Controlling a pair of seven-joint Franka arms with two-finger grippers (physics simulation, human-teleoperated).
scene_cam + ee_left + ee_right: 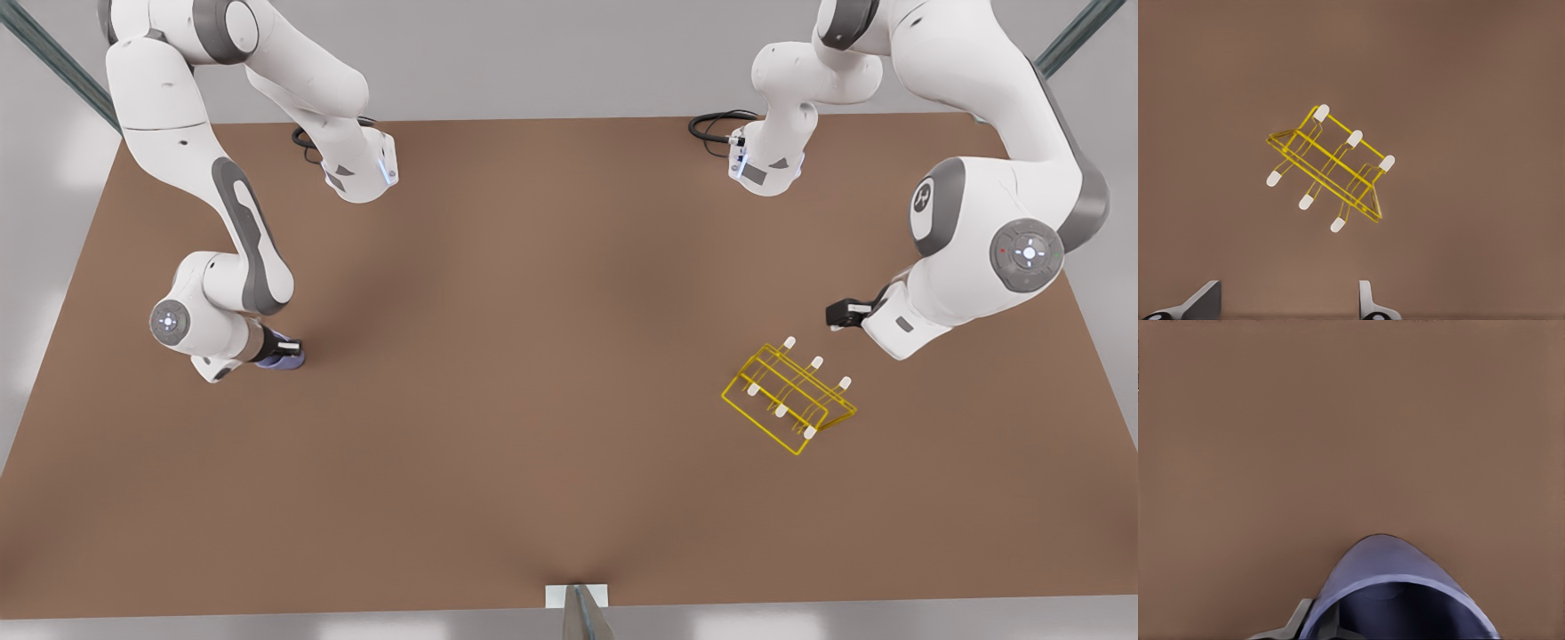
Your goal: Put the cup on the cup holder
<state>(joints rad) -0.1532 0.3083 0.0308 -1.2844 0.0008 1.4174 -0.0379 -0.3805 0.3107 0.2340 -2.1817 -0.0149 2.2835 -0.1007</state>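
Observation:
The lavender-blue cup [290,359] is low over the brown table at the front view's left, and my right gripper [283,349] is shut on it. In the right wrist view the cup [1385,570] fills the near edge with its dark inside showing, and one finger [1300,621] lies against its rim. The yellow wire cup holder [790,392] stands on the table at the front view's right, its white-tipped pegs bare. My left gripper [843,315] hovers open just behind the holder. The left wrist view shows the holder [1331,163] beyond the spread fingertips [1205,300].
Both arm bases stand at the table's far edge with black cables [718,124] beside them. A small white bracket [576,596] sits at the middle of the near edge. The brown table [533,356] lies between the cup and the holder.

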